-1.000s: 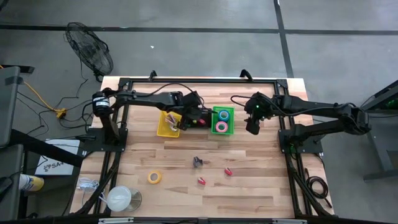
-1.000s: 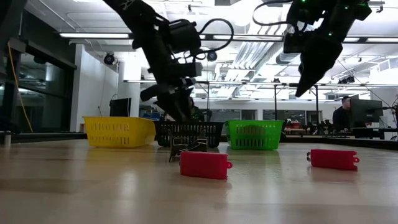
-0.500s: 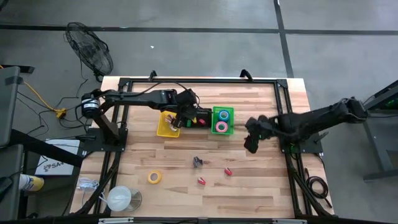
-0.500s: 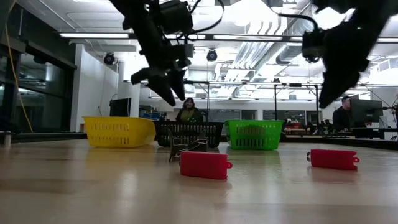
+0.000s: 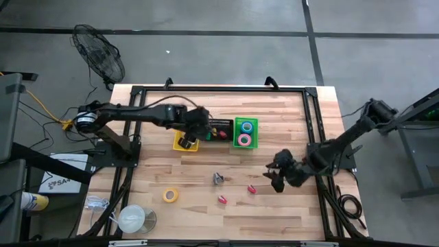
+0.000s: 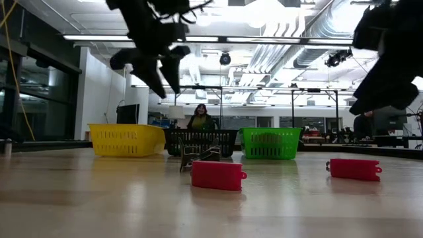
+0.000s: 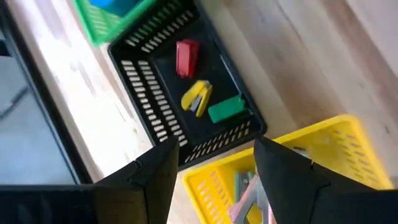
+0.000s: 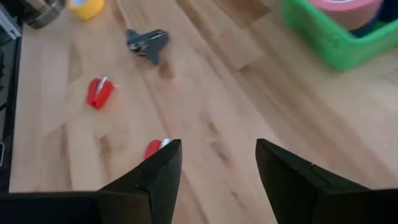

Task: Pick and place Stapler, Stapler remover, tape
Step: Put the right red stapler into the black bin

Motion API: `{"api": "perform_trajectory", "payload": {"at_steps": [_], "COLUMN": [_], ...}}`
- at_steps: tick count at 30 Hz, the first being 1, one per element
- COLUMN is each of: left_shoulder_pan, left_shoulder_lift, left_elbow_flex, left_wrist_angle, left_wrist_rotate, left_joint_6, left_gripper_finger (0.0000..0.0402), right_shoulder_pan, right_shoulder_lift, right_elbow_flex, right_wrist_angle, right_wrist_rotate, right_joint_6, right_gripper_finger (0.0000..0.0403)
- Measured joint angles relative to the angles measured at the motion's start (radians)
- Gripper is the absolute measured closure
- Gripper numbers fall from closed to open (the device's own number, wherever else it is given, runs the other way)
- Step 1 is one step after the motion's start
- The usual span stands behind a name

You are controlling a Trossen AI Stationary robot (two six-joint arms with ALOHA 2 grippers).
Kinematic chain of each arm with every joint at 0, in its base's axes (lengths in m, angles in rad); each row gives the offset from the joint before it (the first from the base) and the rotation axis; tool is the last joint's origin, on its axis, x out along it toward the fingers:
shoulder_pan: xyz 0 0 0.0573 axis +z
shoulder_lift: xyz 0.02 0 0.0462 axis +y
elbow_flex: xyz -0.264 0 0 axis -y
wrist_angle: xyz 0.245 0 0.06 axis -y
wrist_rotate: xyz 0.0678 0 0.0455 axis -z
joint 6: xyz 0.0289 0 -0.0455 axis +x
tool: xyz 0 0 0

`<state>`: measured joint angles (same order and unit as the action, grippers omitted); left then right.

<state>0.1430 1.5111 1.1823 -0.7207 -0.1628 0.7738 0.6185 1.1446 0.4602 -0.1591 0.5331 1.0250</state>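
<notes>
While the left gripper (image 5: 184, 142) hovers open and empty over the yellow bin (image 5: 180, 145), the right gripper (image 5: 276, 180), fingers spread, nears 2 red staplers (image 5: 252, 189); it could knock one away.

Table (image 5: 288, 110): pale wood planks, smooth, satin sheen in low view. Bins, yellow (image 6: 127, 139), black (image 7: 146, 93), green (image 6: 271, 143): slotted plastic, matt. Red staplers (image 6: 218, 175): smooth plastic, slight gloss. Gripper fingers (image 8: 155, 180): matt black. Yellow tape roll (image 5: 170, 195): matt.

Three bins (image 5: 216, 132) crowd the table's (image 5: 288, 110) far middle (side by side); bare wood around
</notes>
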Motion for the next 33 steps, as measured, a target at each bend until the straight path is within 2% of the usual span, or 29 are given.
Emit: {"api": "perform_trajectory", "payload": {"at_steps": [7, 13, 17, 23, 33], "left_shoulder_pan": [-0.09, -0.166, -0.216, -0.284, -0.336], "left_shoulder_lift": [-0.159, -0.291, -0.364, -0.41, -0.41], "left_elbow_flex": [-0.132, -0.221, -0.266, -0.294, -0.295], "left_wrist_angle": [0.023, 0.05, 0.051, 0.047, 0.047], "left_wrist_rotate": [-0.036, -0.102, -0.128, -0.171, -0.197], "left_joint_6": [-0.079, -0.164, -0.221, -0.266, -0.298], "left_gripper_finger": [0.0197, 0.0197, 0.0197, 0.0197, 0.0197], "right_shoulder_pan": [0.113, 0.135, 0.143, 0.176, 0.191], "right_shoulder_lift": [0.256, 0.479, 0.599, 0.71, 0.81], "right_elbow_flex": [0.121, 0.267, 0.372, 0.505, 0.543], "right_wrist_angle": [0.026, 0.01, -0.075, -0.25, -0.211], "right_wrist_rotate": [0.092, 0.102, 0.09, 0.116, 0.178], "right_joint_6": [0.089, 0.096, 0.116, 0.225, 0.301], "right_gripper_finger": [0.0206, 0.0206, 0.0206, 0.0206, 0.0206]}}
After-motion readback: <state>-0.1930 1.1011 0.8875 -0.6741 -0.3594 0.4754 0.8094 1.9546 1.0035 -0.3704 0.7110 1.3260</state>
